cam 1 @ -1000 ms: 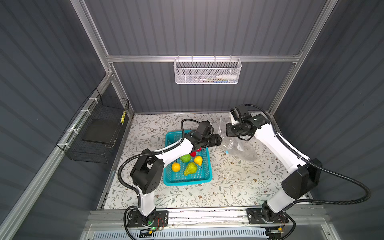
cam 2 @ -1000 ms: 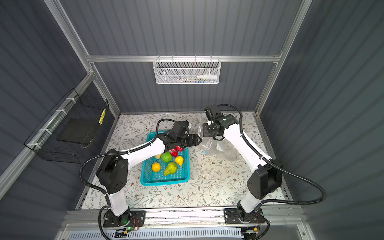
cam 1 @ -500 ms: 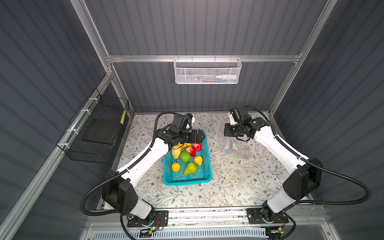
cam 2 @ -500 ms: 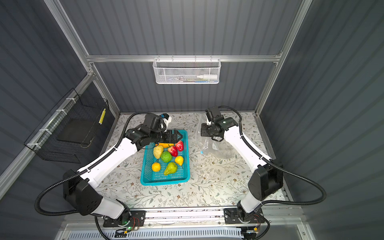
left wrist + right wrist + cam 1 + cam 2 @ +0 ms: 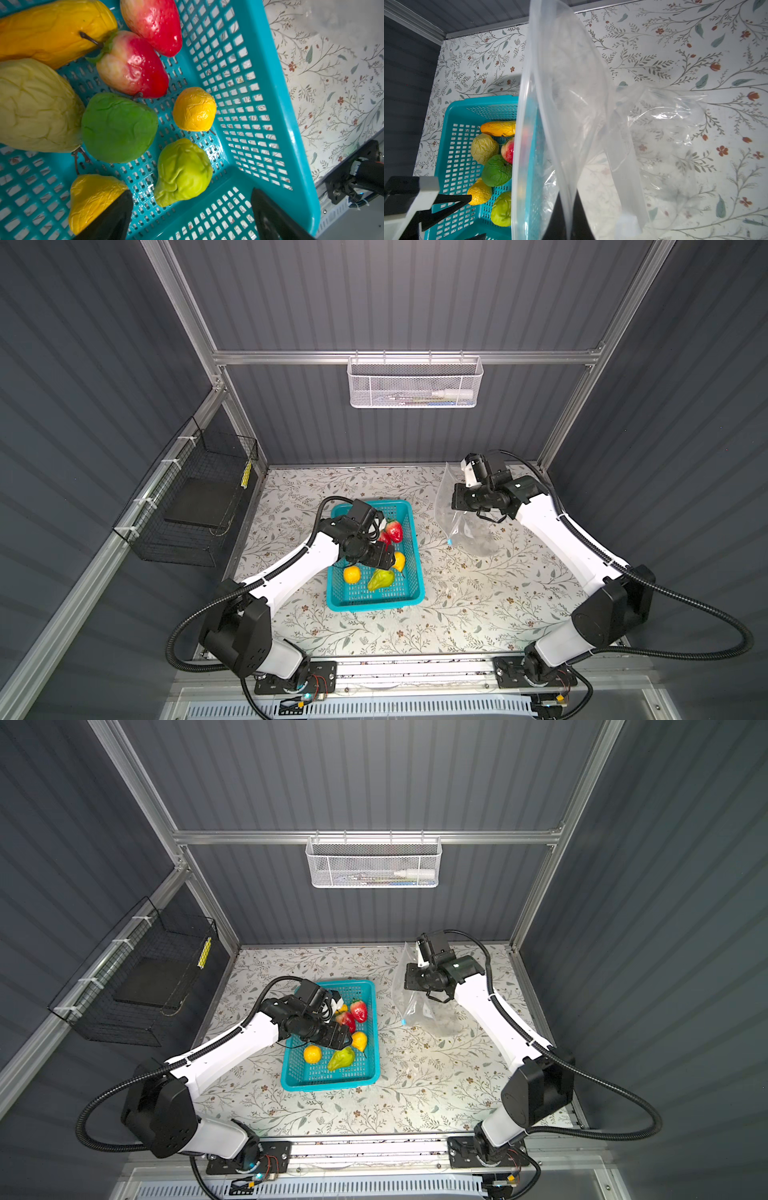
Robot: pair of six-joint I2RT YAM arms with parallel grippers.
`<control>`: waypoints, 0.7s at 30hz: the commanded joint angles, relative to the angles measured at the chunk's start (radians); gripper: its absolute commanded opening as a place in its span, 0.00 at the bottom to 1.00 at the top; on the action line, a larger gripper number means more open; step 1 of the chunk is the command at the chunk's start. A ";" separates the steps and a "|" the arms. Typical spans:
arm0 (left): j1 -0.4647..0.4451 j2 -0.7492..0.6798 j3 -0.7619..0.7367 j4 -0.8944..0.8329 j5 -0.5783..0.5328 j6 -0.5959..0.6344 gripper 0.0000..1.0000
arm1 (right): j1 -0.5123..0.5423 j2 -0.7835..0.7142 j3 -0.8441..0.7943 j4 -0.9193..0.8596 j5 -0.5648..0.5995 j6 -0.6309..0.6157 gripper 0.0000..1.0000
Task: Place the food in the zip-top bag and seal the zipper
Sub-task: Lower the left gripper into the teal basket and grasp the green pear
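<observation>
Flowered tabletop (image 5: 457, 614), teal basket (image 5: 374, 605) holding the fruit (image 5: 395, 531). Left gripper (image 5: 190, 195) low over it, fingers spread wide, empty. Right gripper (image 5: 569, 209) clamped on rim of clear bag (image 5: 571, 93), held up beside basket

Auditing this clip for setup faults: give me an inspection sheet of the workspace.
Surface: floral tabletop, no spills seen.
Job's things: eight toy fruits in the teal basket; zip-top bag held up, mouth open, looks empty.
Clutter: nothing seen.
Tools: left tool open over the fruits, holding nothing; right tool shut on the zip-top bag.
Cables: black hoses loop beside both arm bases.
Surroundings: white mesh basket on back rail, black wire basket on left wall.
</observation>
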 commanded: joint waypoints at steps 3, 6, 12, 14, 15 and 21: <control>-0.009 0.029 -0.040 0.061 0.016 0.044 0.88 | -0.007 -0.034 -0.021 -0.019 0.000 0.004 0.00; -0.024 0.062 -0.044 0.094 0.013 0.046 0.87 | -0.009 -0.038 -0.026 -0.022 -0.001 0.007 0.00; -0.075 0.132 -0.055 0.129 -0.029 0.077 0.85 | -0.011 -0.045 -0.031 -0.031 0.002 0.000 0.00; -0.091 0.147 -0.060 0.134 -0.060 0.089 0.84 | -0.012 -0.048 -0.033 -0.032 0.005 -0.001 0.00; -0.096 0.150 -0.064 0.137 -0.073 0.092 0.84 | -0.013 -0.049 -0.034 -0.033 0.003 -0.001 0.00; -0.118 0.162 -0.097 0.149 -0.140 0.130 0.82 | -0.014 -0.046 -0.032 -0.031 -0.007 -0.001 0.00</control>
